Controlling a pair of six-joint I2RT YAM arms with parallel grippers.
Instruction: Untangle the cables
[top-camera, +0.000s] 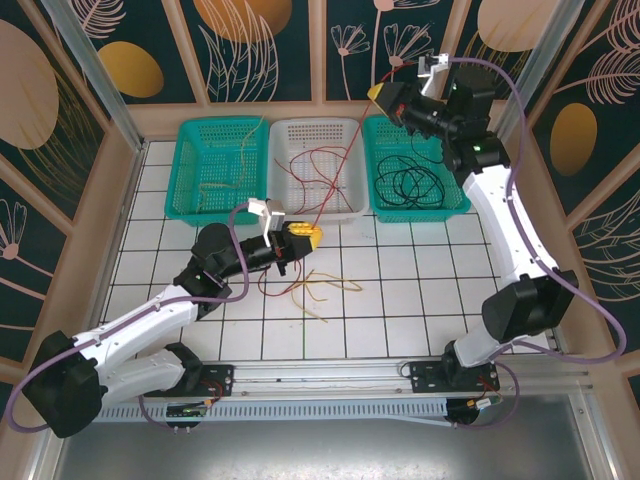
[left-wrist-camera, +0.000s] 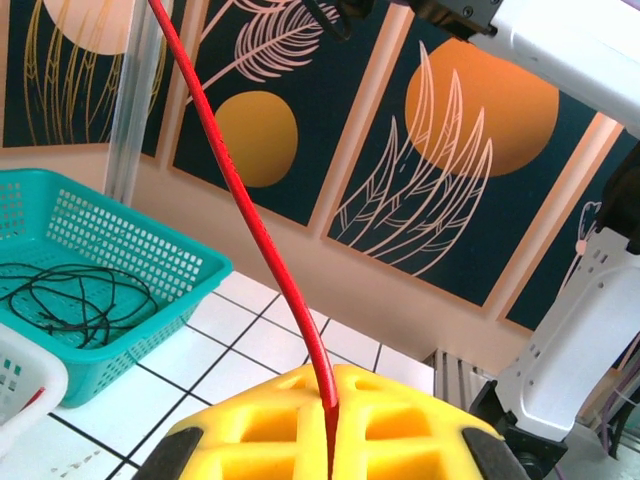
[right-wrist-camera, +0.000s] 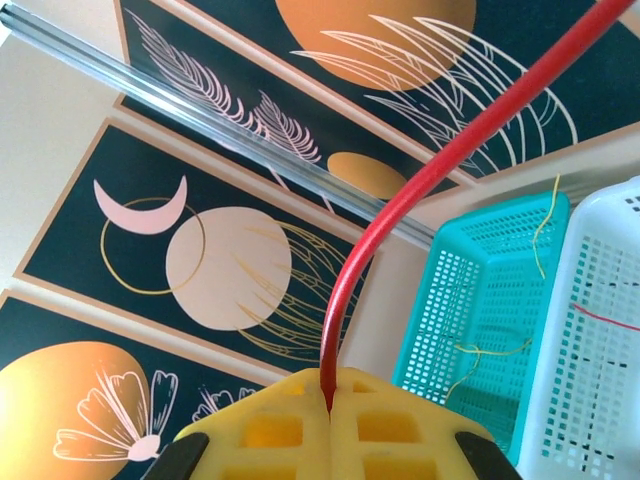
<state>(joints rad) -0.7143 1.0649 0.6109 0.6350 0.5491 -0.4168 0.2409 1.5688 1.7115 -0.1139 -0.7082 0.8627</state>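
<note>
Left hand (top-camera: 306, 236) and right hand (top-camera: 380, 93) each clamp the red cable (left-wrist-camera: 253, 225), seemingly taut above white basket's (top-camera: 315, 121) rim.

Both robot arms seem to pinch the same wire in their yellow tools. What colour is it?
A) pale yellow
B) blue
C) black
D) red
D: the red cable runs straight into the shut seam of the left tool and of the right tool.
</note>
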